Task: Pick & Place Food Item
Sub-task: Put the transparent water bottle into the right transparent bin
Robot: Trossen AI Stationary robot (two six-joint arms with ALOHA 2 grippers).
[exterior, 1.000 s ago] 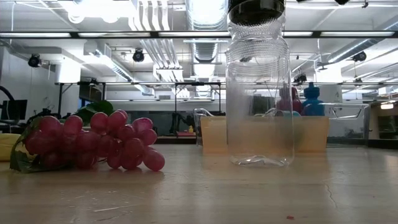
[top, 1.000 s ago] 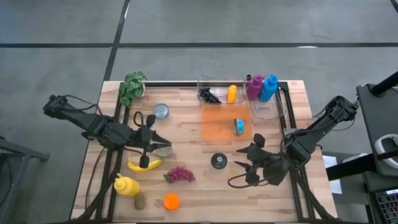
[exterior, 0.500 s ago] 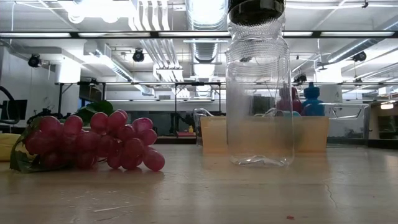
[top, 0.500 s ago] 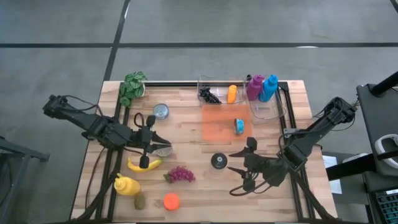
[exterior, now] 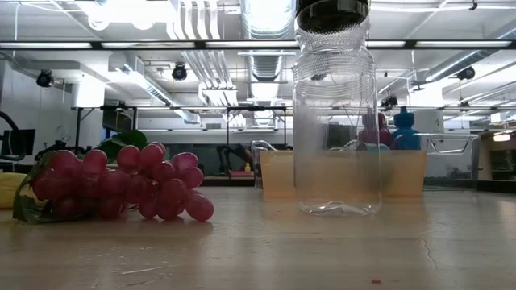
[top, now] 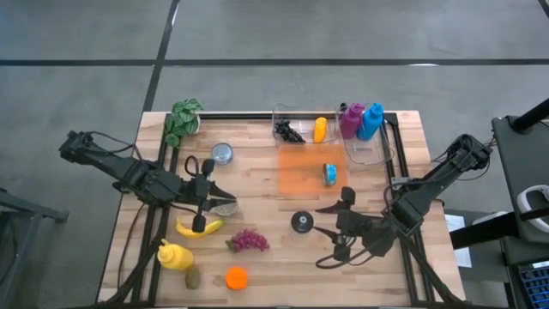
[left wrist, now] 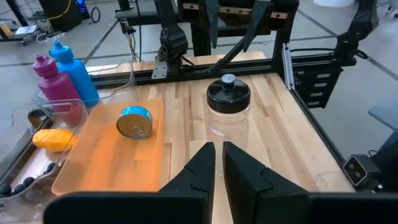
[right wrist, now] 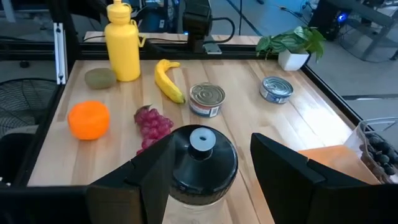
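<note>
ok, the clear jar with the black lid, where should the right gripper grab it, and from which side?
Probably the black lid or the neck just under it, coming in level from the right gripper's side. The jar stands upright on the table, and the lid is round and about as wide as the body. The open fingers are lined up with the lid but just short of it, so they should move forward before closing.

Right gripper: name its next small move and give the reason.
Probably ease forward until the fingers flank the jar. The right gripper is open, its fingertips just short of the jar's black lid and seemingly not touching it. The left gripper waits shut above the banana.
</note>
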